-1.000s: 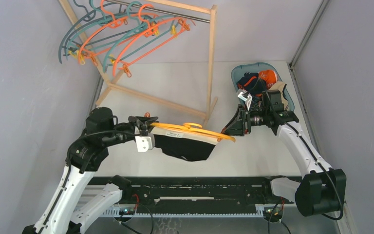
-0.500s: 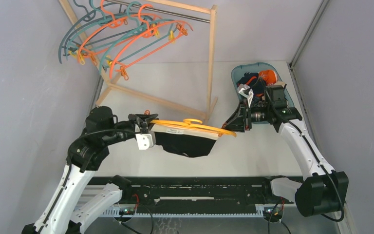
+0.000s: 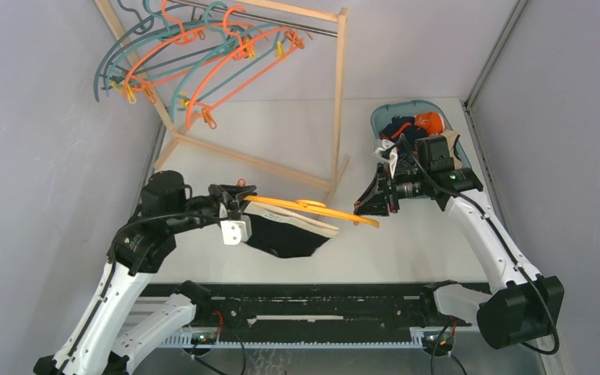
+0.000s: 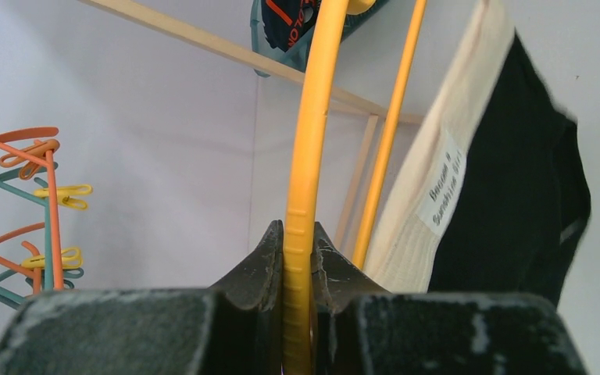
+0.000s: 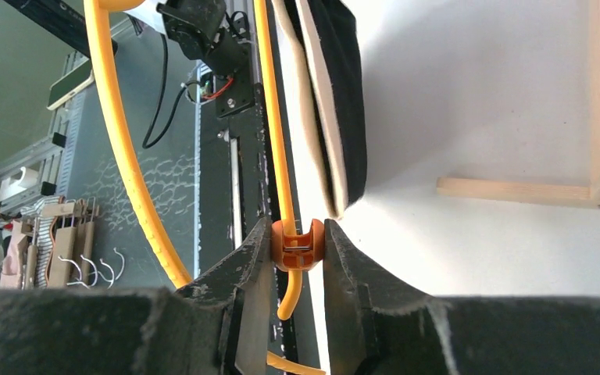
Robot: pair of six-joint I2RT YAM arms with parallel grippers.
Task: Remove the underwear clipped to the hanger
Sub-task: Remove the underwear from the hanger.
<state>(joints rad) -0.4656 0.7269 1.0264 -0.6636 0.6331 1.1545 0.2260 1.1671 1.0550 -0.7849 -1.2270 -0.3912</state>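
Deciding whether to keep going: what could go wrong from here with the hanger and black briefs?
The right gripper pinches the orange clip with its fingertips only; it could slip off and let the clip snap back. The left gripper grips the yellow hanger at one end, so a pull may twist it. The black underwear hangs over the table, not the basket, and could drop there.

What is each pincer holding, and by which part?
Left pincer grips the yellow plastic hanger by its curved arm, near one end; right pincer squeezes the orange clip at the hanger's other end.
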